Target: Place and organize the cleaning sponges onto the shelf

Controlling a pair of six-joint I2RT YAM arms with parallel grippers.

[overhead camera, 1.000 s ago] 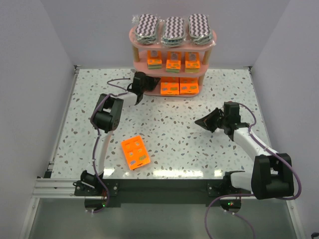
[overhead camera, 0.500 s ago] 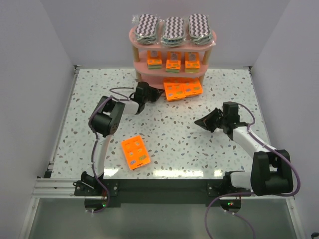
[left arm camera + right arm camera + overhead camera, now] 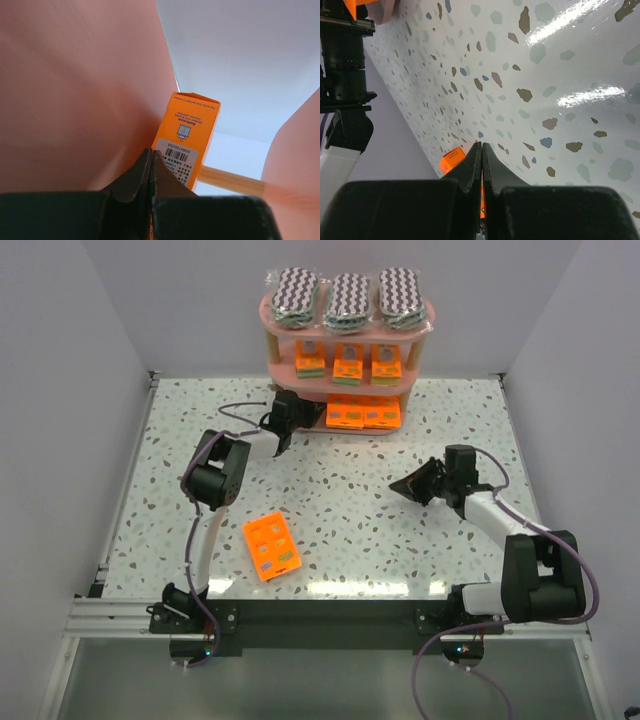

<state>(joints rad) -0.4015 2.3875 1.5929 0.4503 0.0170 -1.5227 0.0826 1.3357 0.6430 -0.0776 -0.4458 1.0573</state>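
The left gripper point(image 3: 151, 152), its fingers pressed together and holding nothing, stands at the lowest board of the shelf point(image 3: 430, 313) just beside the orange packets point(image 3: 362, 413), so I think it should push them in slowly and squarely, while a loose packet point(image 3: 272, 547) waits on the table point(image 3: 350, 500).

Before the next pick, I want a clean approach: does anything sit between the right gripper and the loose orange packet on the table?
Nothing visible does: only bare table lies between the right gripper and the loose orange packet.
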